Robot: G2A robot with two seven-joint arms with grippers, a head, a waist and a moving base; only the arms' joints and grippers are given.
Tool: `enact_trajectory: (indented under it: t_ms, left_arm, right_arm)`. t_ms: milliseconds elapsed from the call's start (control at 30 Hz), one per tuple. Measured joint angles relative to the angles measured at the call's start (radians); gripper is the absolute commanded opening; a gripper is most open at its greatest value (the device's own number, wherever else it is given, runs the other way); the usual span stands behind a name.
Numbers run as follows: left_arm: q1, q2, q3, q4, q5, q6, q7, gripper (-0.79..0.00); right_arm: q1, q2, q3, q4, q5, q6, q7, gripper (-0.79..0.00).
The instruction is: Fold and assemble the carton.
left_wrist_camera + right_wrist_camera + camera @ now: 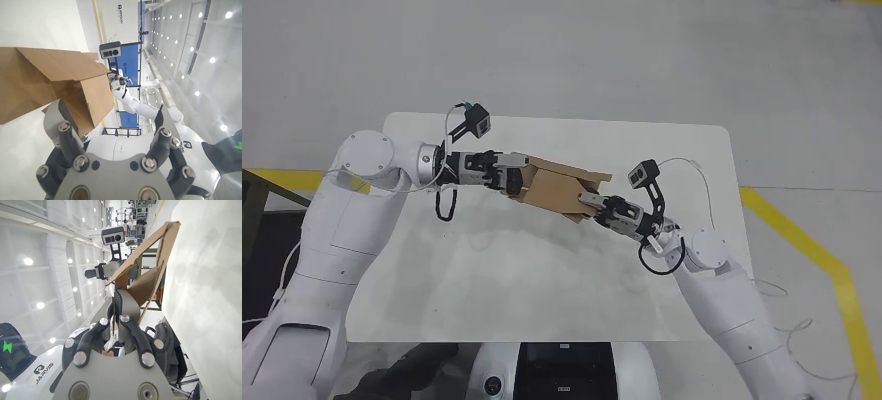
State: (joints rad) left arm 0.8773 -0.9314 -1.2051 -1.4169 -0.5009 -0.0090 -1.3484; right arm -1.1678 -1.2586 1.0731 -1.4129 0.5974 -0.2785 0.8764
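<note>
- Plainly, in the top view the half-opened brown corrugated cardboard carton [554,190] looked liable to sag or twist out of shape, since it hung above the white rounded table [542,290] with a firm hold at one end only. It lay stretched between the two arms, the left jaws at one end and the right jaws at the other.
- In the left wrist view the risk was a slip. The left jaws stood spread wide and pinched nothing, so a pull from the far end would likely have dragged the carton [37,75] off them. One finger [54,113] lay just beside a side wall at the open mouth, partly hiding it, and the other stood well apart from the cardboard.
- In the right wrist view the thin panel might have creased or torn at the grip if the arms had drawn apart. The right jaws were pressed together on the edge of one panel of the carton [147,256], which rose away from them.
</note>
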Motion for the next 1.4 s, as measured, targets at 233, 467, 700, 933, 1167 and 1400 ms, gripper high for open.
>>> enact_trajectory:
  t_ms: [233, 467, 700, 933, 1167, 1400]
  left_arm:
    - [-0.014, 0.0, 0.015, 0.017, -0.012, 0.049, -0.033, 0.0]
    - [-0.042, -0.011, 0.05, 0.058, -0.06, 0.059, -0.069, 0.0]
    - [-0.064, -0.021, 0.082, 0.086, -0.102, 0.048, -0.097, 0.0]
    - [-0.077, -0.029, 0.101, 0.101, -0.134, 0.031, -0.121, -0.496]
    - [-0.077, -0.033, 0.104, 0.111, -0.157, 0.015, -0.12, -0.566]
    - [-0.075, -0.034, 0.11, 0.108, -0.129, 0.009, -0.097, -0.585]
  right_arm:
    - [0.005, -0.004, -0.003, 0.012, 0.013, -0.011, -0.001, -0.785]
    - [0.019, -0.009, -0.016, 0.034, 0.055, 0.01, 0.044, -0.785]
    - [0.027, -0.016, -0.032, 0.044, 0.075, 0.023, 0.049, -0.785]
    - [0.031, -0.024, -0.043, 0.054, 0.109, 0.036, 0.041, -0.785]
    - [0.029, -0.029, -0.046, 0.061, 0.131, 0.044, 0.03, -0.785]
    - [0.03, -0.032, -0.047, 0.063, 0.124, 0.054, 0.019, -0.785]
